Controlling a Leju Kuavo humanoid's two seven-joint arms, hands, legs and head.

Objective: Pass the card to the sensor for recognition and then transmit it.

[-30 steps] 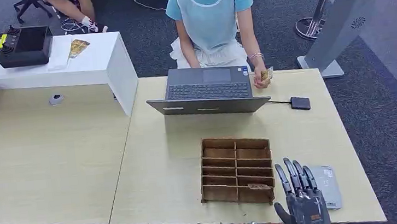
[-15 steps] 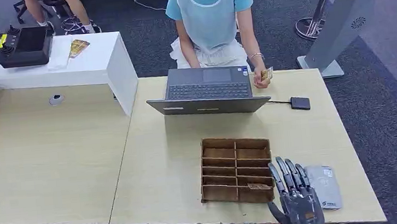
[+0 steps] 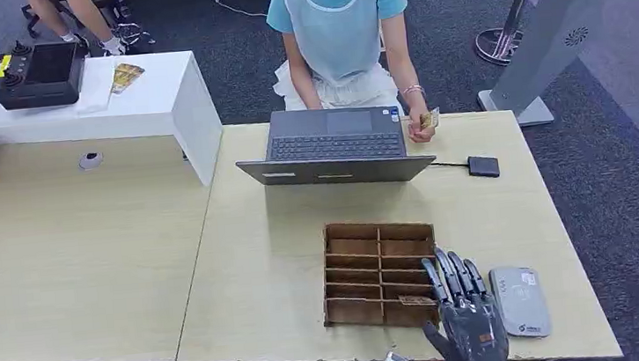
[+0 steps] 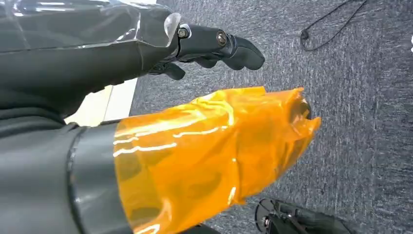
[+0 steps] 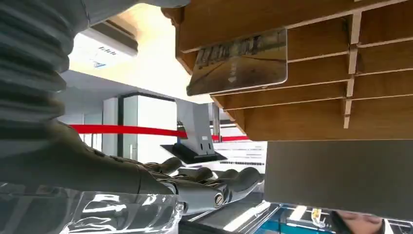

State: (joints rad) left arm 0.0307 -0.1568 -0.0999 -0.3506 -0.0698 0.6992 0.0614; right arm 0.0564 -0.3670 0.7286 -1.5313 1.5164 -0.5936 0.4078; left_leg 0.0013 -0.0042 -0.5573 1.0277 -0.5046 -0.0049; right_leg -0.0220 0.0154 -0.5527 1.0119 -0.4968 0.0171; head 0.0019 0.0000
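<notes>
Head view: right robot hand point(image 3: 467, 321) reaches in at the near edge of the pale wooden tabletop point(image 3: 253, 266), fingers straight and apart, holding nothing. It sits between a wooden organizer point(image 3: 381, 273) and a grey sensor point(image 3: 518, 300), with its fingertips over the middle of the organizer's right edge. The sensor lies flat just beside the hand, on the side away from the organizer. A card point(image 3: 416, 299) lies in the organizer's near right compartment, close to the fingertips. Across the tabletop stands a laptop point(image 3: 336, 146), with a small dark box point(image 3: 483, 166) beside it on a cable. A person point(image 3: 340, 28) in a light blue top sits behind the laptop and holds a second card point(image 3: 429, 119) in one hand at the laptop's corner.

Left wrist view: left robot hand point(image 4: 146, 112) hangs over grey carpet point(image 4: 350, 97), its thumb wrapped in orange film. The dark fingers point(image 4: 219, 46) are slightly curled and apart, with nothing in them.

Right wrist view: right robot hand's fingers point(image 5: 209, 183) stretch out loose and empty. The organizer's slats point(image 5: 311, 73) fill the far side, and the card point(image 5: 238, 61) lies tilted against one wooden divider, its printed face toward the camera. It is apart from the fingers.
</notes>
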